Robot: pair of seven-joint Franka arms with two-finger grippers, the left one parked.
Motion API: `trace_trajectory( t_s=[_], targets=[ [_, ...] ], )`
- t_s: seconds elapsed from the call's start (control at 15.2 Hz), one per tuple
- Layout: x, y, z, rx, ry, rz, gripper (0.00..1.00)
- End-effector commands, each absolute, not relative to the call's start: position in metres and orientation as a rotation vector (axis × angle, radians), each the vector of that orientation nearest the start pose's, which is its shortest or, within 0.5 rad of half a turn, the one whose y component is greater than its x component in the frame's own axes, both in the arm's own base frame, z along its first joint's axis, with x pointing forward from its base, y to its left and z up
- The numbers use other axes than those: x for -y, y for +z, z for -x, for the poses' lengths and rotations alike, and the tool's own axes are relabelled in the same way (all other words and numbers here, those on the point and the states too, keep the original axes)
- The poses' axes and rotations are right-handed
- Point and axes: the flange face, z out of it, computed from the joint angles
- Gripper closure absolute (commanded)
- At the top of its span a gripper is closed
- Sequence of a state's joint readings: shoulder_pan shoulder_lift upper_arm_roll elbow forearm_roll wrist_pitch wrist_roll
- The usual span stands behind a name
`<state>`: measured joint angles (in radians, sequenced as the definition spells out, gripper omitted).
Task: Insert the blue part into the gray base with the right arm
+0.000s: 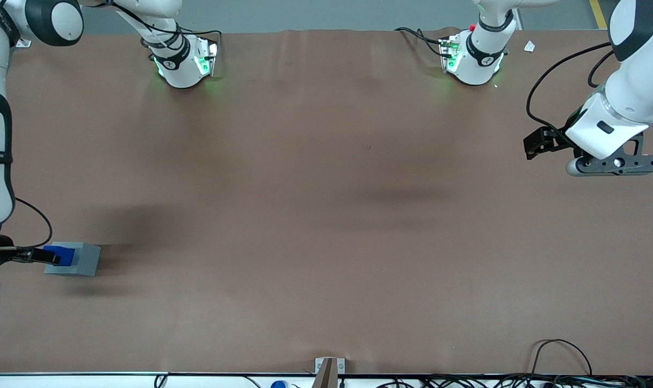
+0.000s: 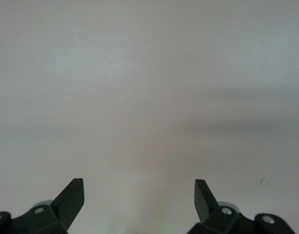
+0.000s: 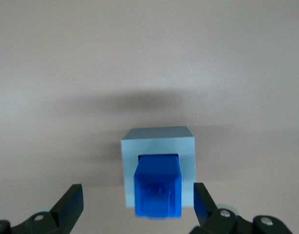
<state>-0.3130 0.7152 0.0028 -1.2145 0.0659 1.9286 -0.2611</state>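
The blue part [image 3: 158,185] looks smooth, slightly glossy plastic; the gray base [image 3: 158,146] matt plastic. The gripper [image 3: 137,204] over them has matt black fingers [image 3: 69,204]. The brown table [image 1: 326,215] cover looks matt, faintly creased.

Table [image 1: 326,215]: wide brown matte top, faint lengthwise creases near the edge farthest from the front camera, soft dark shadow patches mid-surface.

Gray base [image 1: 78,260] sits directly on the table at the working arm's end, fairly near the front camera's edge. Blue part [image 1: 62,253] stands in the base's top recess, sticking up out of it, not touching the table itself.

Tool [image 3: 138,204] hangs over the base, fingers spread wide to either side of the blue part, clear of it.

Two white arm pedestals [image 1: 183,62] and [image 1: 473,56] stand on the table along the edge farthest from the camera, lit green. Small white scrap [image 1: 529,47] lies near the parked arm's pedestal.
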Motion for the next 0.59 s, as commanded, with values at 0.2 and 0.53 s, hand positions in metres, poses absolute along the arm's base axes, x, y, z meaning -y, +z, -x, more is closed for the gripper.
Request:
trace_trajectory(
  t_s=[0.2,0.53],
  targets=[
    [0.185,0.486,-0.674,-0.256,-0.006,3.056,0.0],
    [0.129,0.586,-0.632,-0.285,-0.051,3.059,0.0]
  ],
)
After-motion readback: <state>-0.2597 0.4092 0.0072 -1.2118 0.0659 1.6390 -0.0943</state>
